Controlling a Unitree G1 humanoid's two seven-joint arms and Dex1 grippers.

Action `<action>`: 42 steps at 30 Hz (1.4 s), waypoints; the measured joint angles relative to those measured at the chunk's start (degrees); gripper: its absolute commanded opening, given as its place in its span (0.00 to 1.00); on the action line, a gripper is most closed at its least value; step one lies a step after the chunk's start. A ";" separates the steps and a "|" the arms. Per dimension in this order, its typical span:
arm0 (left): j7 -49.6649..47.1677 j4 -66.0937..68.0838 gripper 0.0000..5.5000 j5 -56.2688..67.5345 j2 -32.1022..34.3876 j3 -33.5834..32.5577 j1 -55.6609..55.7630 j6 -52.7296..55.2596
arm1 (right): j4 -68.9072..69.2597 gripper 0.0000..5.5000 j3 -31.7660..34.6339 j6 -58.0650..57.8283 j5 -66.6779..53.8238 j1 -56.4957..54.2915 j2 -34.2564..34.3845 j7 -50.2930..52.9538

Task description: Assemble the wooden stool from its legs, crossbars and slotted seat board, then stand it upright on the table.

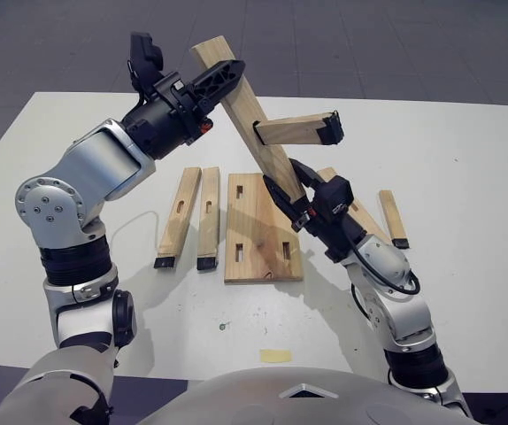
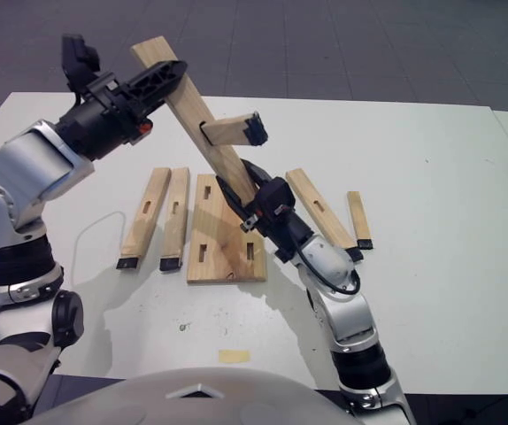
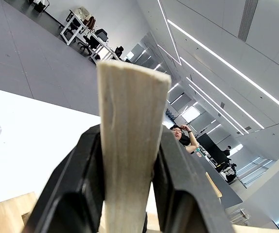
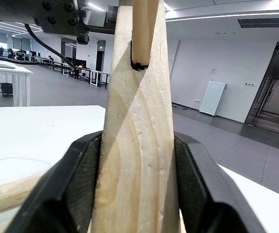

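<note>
We're seeing the left gripper (image 1: 229, 73) clamping the top of the tilted leg (image 1: 247, 104), centre frame, the right gripper (image 1: 289, 186) clamping lower down; a crossbar (image 1: 291, 131) is sitting in its slot.

An open-plan office: desks (image 3: 81, 31), strip ceiling lights (image 3: 227, 65).

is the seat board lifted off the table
No, the seat board lies flat on the table; the raised piece above it is a leg.
</note>
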State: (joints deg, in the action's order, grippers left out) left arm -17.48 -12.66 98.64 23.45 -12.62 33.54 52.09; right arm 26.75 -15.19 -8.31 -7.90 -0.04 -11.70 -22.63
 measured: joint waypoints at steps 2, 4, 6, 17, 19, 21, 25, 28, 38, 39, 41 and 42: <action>0.86 -0.03 0.20 0.34 0.07 -0.01 0.00 -0.20 | 0.21 0.49 0.00 -0.37 0.04 0.03 0.02 0.27; 1.50 -0.18 0.20 -0.34 -0.12 -0.06 0.15 -0.92 | 0.25 0.54 0.27 -1.03 -0.04 0.00 0.44 1.16; 2.82 -0.24 0.19 -2.83 -0.86 -0.88 0.72 -4.46 | 0.07 0.60 1.31 -3.07 -0.12 0.23 0.84 2.61; 9.26 -1.92 0.19 -9.64 5.30 -8.74 -3.38 -9.01 | 4.05 0.92 8.09 -21.03 -1.83 11.89 -9.29 2.25; 12.37 -2.76 0.19 -9.70 7.37 -10.66 -6.75 -8.57 | 4.24 0.98 8.43 -23.13 -1.42 13.52 -11.15 1.70; 15.92 -4.03 0.19 -9.71 8.87 -11.71 -9.33 -8.17 | 4.74 0.98 7.78 -25.07 -1.06 14.08 -12.41 0.88; 21.27 -6.26 0.19 -10.75 10.12 -11.56 -11.54 -7.47 | 4.60 0.98 3.69 -26.78 -0.06 13.41 -13.21 -0.20; 23.52 -6.48 0.19 -14.36 11.61 -10.05 -12.26 -6.94 | 2.91 0.98 -0.50 -27.14 0.14 9.21 -10.45 -0.70; 27.49 -10.76 0.19 -20.29 13.65 -10.54 -21.78 -6.21 | 1.18 0.98 0.79 -22.44 1.01 6.62 -5.16 3.09; 27.52 -10.99 0.19 -20.05 14.12 -12.11 -23.21 -6.12 | 1.27 0.98 1.58 -22.15 0.97 7.32 -5.17 3.28; 26.19 -11.74 0.19 -19.72 15.23 -16.14 -27.80 -5.84 | 1.96 0.98 4.41 -21.49 0.85 10.02 -4.99 4.68; 24.93 -12.08 0.19 -19.89 15.29 -17.11 -29.37 -5.86 | 2.11 0.98 5.44 -21.28 0.80 10.87 -4.94 5.17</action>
State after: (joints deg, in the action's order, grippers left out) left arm 7.45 -24.74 78.74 38.75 -29.73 4.17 46.23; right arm 28.86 -9.75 -29.59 -7.10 10.83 -16.64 -17.46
